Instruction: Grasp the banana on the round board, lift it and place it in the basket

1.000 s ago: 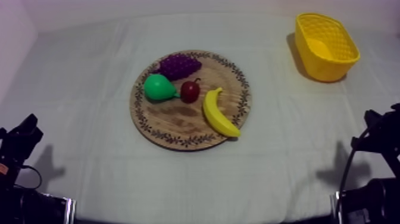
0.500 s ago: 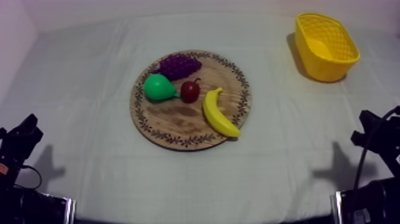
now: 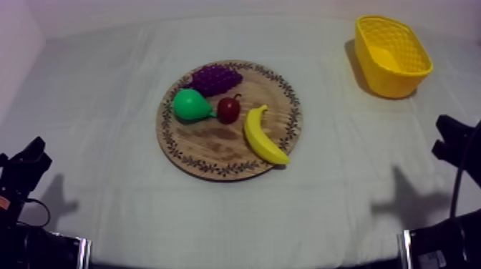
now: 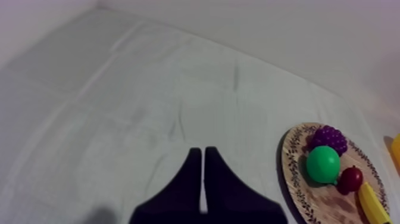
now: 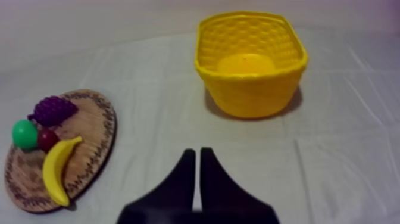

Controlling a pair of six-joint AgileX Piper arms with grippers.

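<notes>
A yellow banana (image 3: 263,136) lies on the right part of the round wooden board (image 3: 215,160) in the middle of the table. The banana (image 5: 58,168) and board (image 5: 95,149) also show in the right wrist view, with the yellow basket (image 5: 250,62) straight ahead. The basket (image 3: 391,55) stands empty at the far right. My right gripper (image 5: 196,156) is shut on nothing, above the cloth on the near side of the basket; its arm (image 3: 458,147) is at the right edge. My left gripper (image 4: 203,156) is shut too, over bare cloth left of the board (image 4: 294,179), at the lower left (image 3: 25,166).
On the board lie a purple bunch of grapes (image 3: 213,76), a green pear (image 3: 190,105) and a small red fruit (image 3: 228,109), all left of the banana. Open cloth lies between the board and the basket.
My right arm has shifted up and toward the right edge of the top view. The left arm and the fruit have stayed put.
</notes>
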